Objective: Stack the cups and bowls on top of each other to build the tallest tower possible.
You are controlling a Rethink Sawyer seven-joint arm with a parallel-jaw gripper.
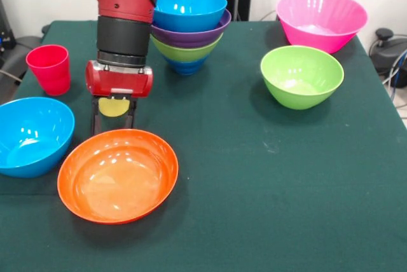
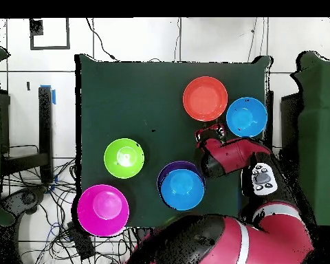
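**Inspector:** The hand [image 1: 114,114] is hanging low over the bench [image 1: 254,176], its two black fingers [image 1: 95,118] open around the yellow cup [image 1: 114,106], right behind the orange bowl [image 1: 117,175]. The tower [image 1: 189,29] is standing near the far edge, a light blue bowl uppermost.

**Second:** What risks are you noting?

**Inspector:** The cup is sitting high between the fingers, showing only a little; it may be slipping or tilting in transit. The arm is passing close beside the tower, so a sideways swing could be toppling it. The red cup [image 1: 49,68] is standing near the corner, easily knocked off.

**Second:** Any markings?

**Inspector:** I am finding no readable brand, label or writing anywhere.
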